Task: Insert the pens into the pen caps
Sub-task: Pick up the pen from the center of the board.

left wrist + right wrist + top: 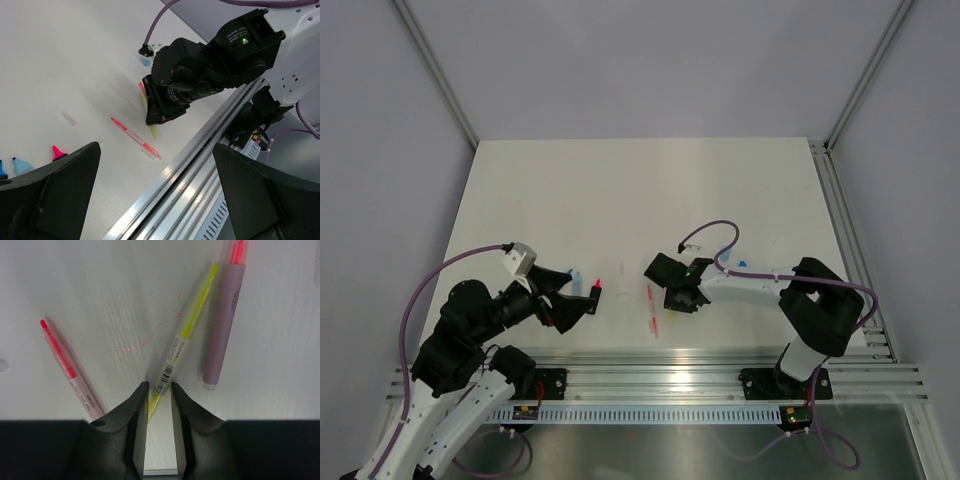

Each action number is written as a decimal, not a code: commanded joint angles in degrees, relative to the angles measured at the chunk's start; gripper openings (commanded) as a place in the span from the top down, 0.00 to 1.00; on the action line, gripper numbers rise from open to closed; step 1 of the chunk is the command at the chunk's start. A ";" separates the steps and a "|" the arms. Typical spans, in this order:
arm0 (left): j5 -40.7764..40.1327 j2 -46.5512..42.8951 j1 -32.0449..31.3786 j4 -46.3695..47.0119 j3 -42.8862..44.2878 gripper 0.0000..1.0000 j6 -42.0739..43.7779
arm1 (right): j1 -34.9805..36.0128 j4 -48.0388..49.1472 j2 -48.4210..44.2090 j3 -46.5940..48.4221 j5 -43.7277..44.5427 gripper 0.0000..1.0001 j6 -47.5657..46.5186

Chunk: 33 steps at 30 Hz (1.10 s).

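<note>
Right wrist view: the right end effector (pixel 159 387) straddles the tail of the yellow pen (pixel 182 342), jaws drawn in close on both sides. Whether they pinch it yet, I cannot tell. The pink pen (pixel 65 367) lies at its 9 o'clock and the purplish pen (pixel 222 325) at 3 o'clock, tips uncovered. No pen looks capped, so I judge every insertion remains.

The left end effector (pixel 156 155) gapes wide and empty near the pink cap (pixel 58 152) and blue cap (pixel 21 165). The rail (pixel 720 372) crowds the pens at 6 o'clock, while open tabletop (pixel 620 190) runs toward 12.

Pink pen (pixel 62 357) end behind right gripper (pixel 159 389); purplish pen (pixel 225 325) tip seemingly off-frame.
</note>
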 commanded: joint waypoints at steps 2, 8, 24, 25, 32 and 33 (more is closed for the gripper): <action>-0.71 -0.16 -0.26 0.92 0.70 0.01 0.54 | 0.40 0.96 2.00 0.16 1.89 0.72 1.32; -0.80 0.28 -0.26 0.92 0.62 0.01 0.63 | 0.40 -0.27 3.24 1.57 3.38 0.83 0.62; -0.53 4.05 0.62 2.23 0.97 0.01 -0.24 | 0.40 13.42 -20.99 -4.05 7.00 1.00 -23.35; -0.44 5.10 0.62 2.58 1.23 0.01 -0.68 | 0.48 17.09 -25.37 -5.27 3.33 1.00 -28.16; 1.84 11.60 0.53 12.50 1.23 0.01 -15.51 | 0.40 23.90 -41.40 -12.14 -14.87 1.00 -38.49; 2.89 12.66 0.53 15.83 1.23 0.01 -17.02 | 0.48 23.46 -42.02 -12.05 -18.55 1.00 -39.28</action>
